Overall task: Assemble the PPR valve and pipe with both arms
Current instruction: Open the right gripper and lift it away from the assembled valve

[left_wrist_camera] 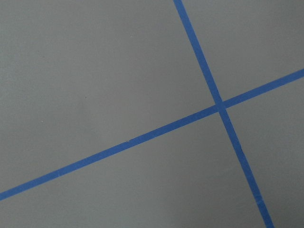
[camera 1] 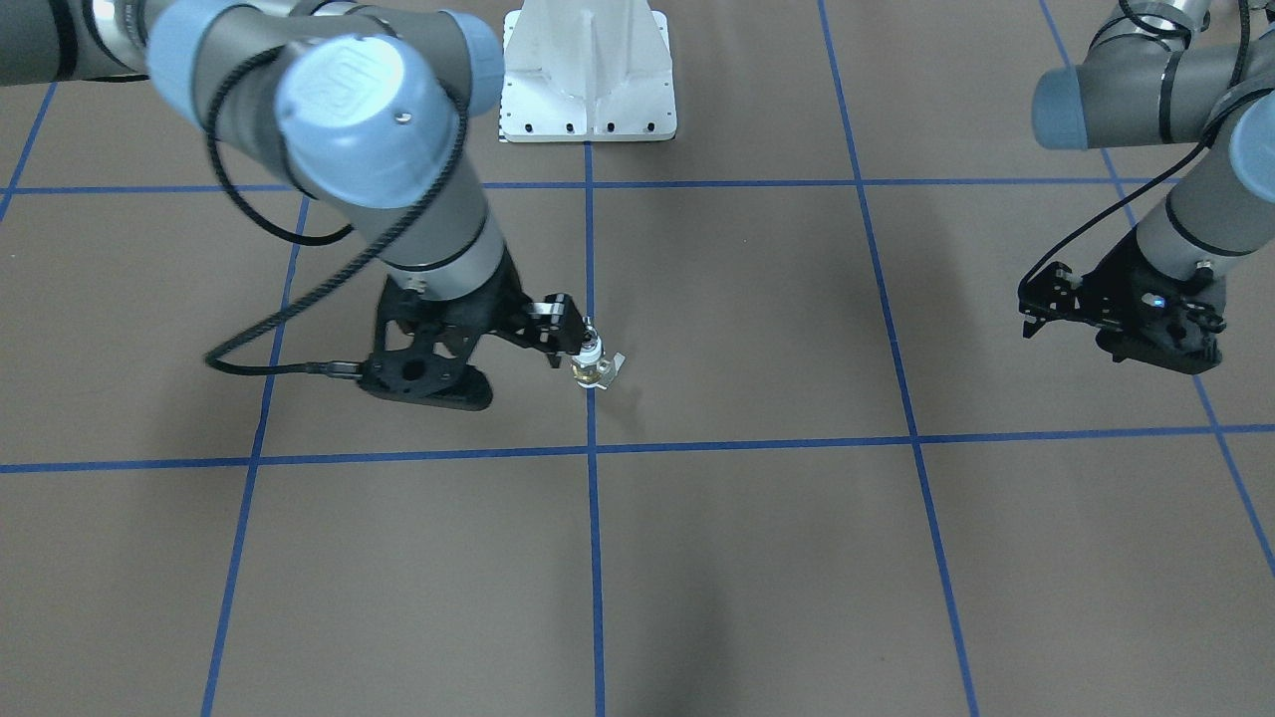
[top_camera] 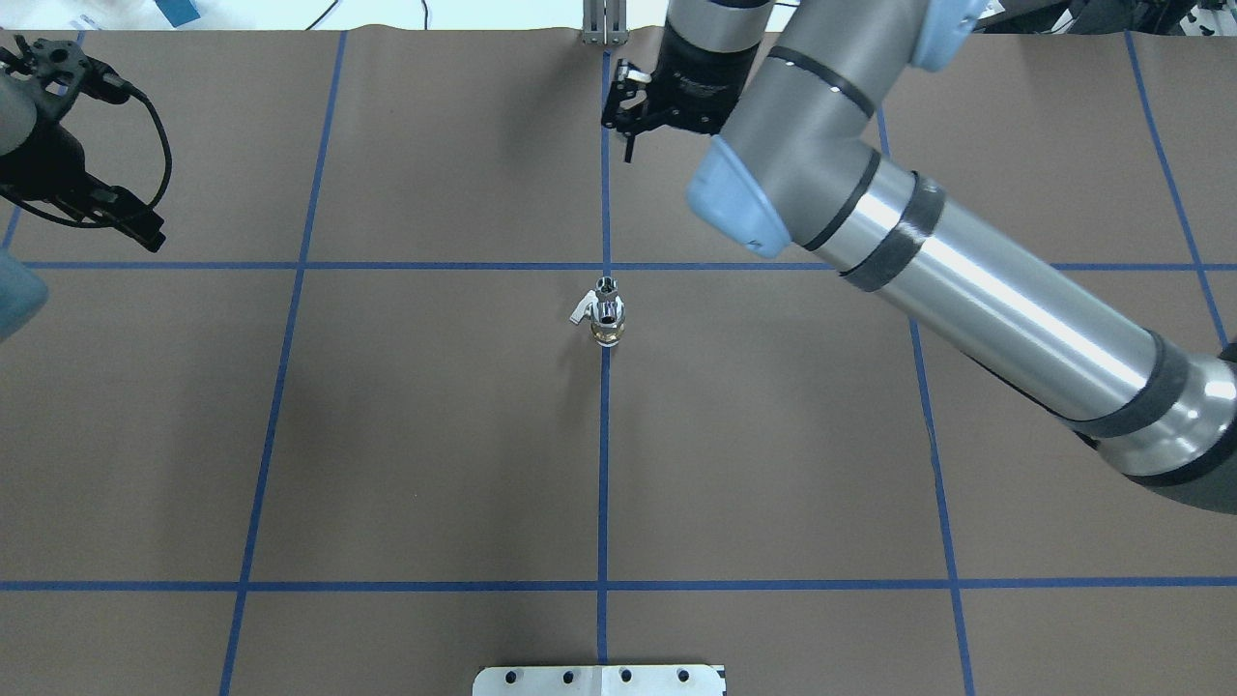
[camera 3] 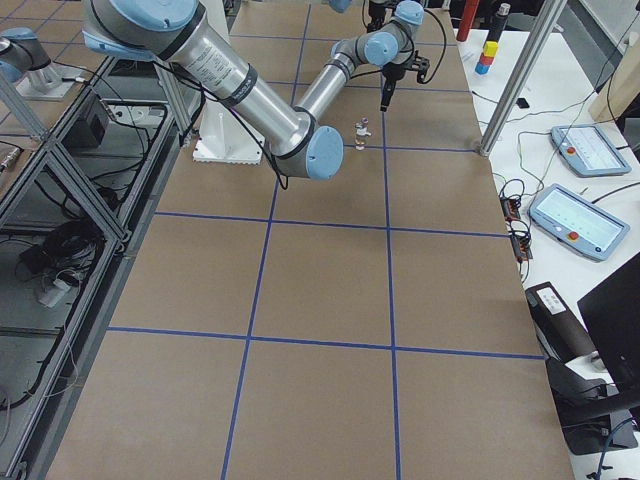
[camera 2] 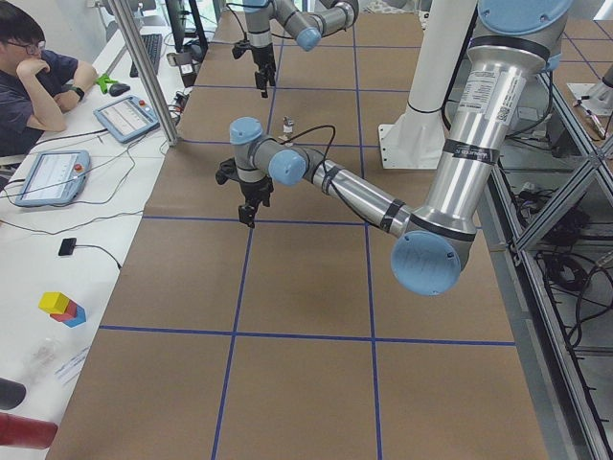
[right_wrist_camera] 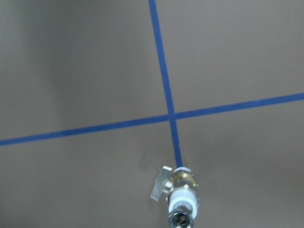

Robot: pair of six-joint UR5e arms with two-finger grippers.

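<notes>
Overhead exterior, brown table (top_camera: 435, 435), blue tape grid (top_camera: 435, 266), PPR valve (top_camera: 608, 324) upright, left hand (camera 1: 1041, 302) and right hand (top_camera: 624, 116) released.

One camera looks steeply down on the bench (top_camera: 435, 435) from behind the robot's base (top_camera: 599, 680), one faces it from across, two look along it from either end, each wrist camera stares close down at the tape grid (left_wrist_camera: 218, 105), and the wide views share the PPR valve (top_camera: 606, 319) mid-bench.
</notes>
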